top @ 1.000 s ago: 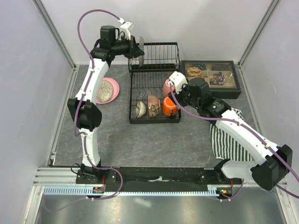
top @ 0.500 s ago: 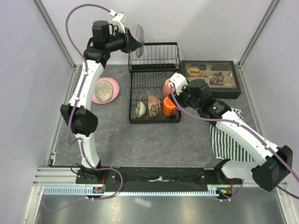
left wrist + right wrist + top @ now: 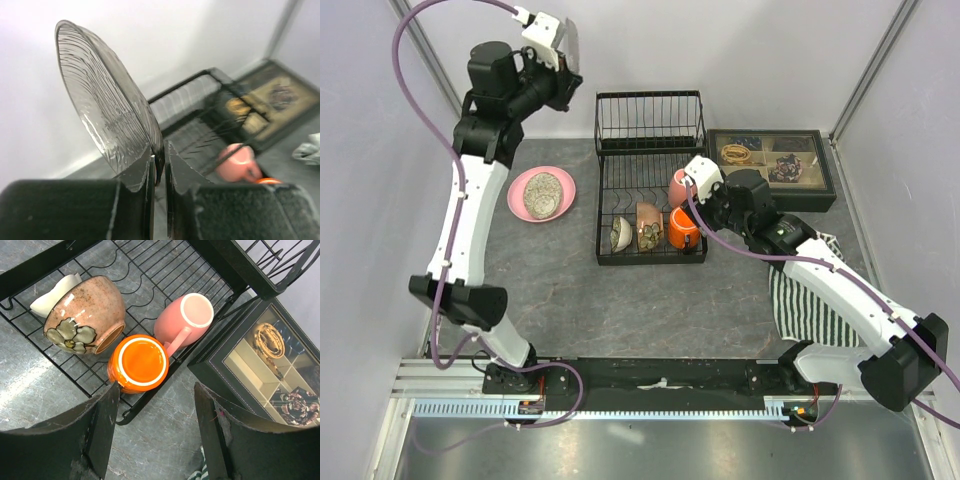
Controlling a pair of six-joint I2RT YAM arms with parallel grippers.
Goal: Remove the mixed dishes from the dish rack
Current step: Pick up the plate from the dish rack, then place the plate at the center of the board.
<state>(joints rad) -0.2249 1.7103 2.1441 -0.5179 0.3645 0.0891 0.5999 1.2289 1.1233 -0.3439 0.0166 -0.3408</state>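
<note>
Slippage threatens the grey plate [image 3: 105,100], pinched by its rim alone in the left gripper [image 3: 159,162] high over the far left corner of the table [image 3: 650,300], while the right gripper [image 3: 156,426], spread wide, could knock the orange mug [image 3: 141,362] at the near right corner of the rack [image 3: 650,96].

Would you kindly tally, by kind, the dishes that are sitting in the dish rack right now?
Bowls: 2, the brown bowl and the small pale bowl.
Mugs: 2, the orange mug and the pink mug.
Plates: 0; the left gripper holds the grey plate up outside it.
Total: 4.
</note>
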